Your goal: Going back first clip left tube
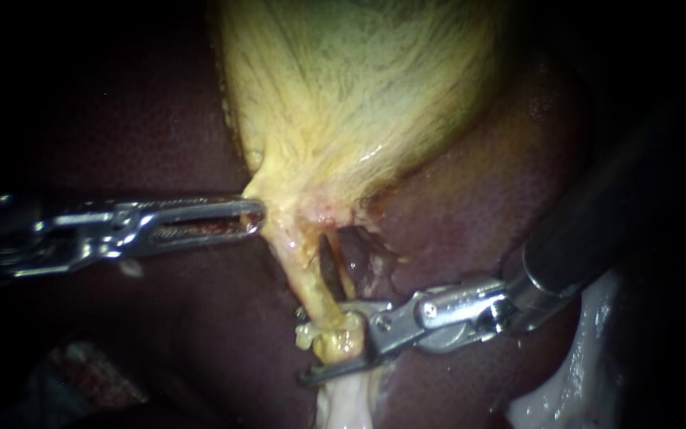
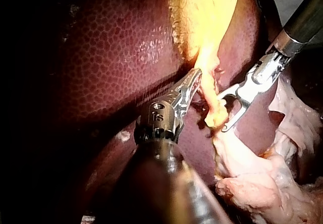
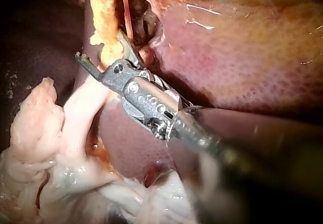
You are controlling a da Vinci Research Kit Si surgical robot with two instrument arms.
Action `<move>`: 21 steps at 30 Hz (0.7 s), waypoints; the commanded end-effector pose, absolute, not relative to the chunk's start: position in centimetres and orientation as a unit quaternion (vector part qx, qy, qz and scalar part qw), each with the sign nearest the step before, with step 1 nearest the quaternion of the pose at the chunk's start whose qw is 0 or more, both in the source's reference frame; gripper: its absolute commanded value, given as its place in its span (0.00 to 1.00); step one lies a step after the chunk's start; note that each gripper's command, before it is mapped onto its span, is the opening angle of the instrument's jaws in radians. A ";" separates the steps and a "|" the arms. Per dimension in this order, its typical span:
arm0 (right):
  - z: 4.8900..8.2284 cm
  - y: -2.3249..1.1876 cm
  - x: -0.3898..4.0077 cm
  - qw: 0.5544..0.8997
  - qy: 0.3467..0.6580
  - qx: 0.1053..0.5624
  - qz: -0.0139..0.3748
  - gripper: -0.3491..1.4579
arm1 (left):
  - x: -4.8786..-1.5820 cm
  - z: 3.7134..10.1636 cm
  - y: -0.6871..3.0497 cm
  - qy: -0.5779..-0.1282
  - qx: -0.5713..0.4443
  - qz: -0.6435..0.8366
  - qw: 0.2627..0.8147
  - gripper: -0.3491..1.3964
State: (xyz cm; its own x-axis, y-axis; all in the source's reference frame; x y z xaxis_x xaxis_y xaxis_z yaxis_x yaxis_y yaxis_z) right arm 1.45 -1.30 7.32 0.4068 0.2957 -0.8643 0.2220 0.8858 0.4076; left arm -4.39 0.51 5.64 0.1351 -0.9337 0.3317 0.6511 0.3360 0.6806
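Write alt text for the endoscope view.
My right instrument, a slender steel shaft entering from the upper right, holds its jaws open around a yellowish, fatty tube below the pale yellow gallbladder. My left instrument, from the left, has its jaws shut on the gallbladder's narrow lower end, over the dark red liver.

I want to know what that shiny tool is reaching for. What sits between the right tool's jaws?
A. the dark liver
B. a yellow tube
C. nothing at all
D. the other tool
B: the yellow tube runs down between the open jaws of the right instrument, with one jaw on each side of it.
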 end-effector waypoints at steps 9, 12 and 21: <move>7.22 -1.19 1.19 0.807 0.548 0.218 0.015 0.52 | -4.38 5.65 0.50 -0.370 0.191 -0.543 0.729 0.00; 7.17 -1.14 1.10 0.808 0.549 0.212 0.014 0.52 | -4.38 5.65 0.50 -0.370 0.191 -0.543 0.729 0.00; 6.86 -0.87 0.63 0.817 0.547 0.180 0.025 0.52 | -4.36 5.67 0.50 -0.370 0.191 -0.543 0.729 0.00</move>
State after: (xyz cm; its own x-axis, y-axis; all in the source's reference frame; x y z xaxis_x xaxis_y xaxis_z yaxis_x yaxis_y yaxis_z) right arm 0.57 -0.82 6.81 0.4004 0.2330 -0.8862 0.1523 0.9368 0.3151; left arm -4.36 0.49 5.67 0.1365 -0.9330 0.3329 0.6504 0.3379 0.6803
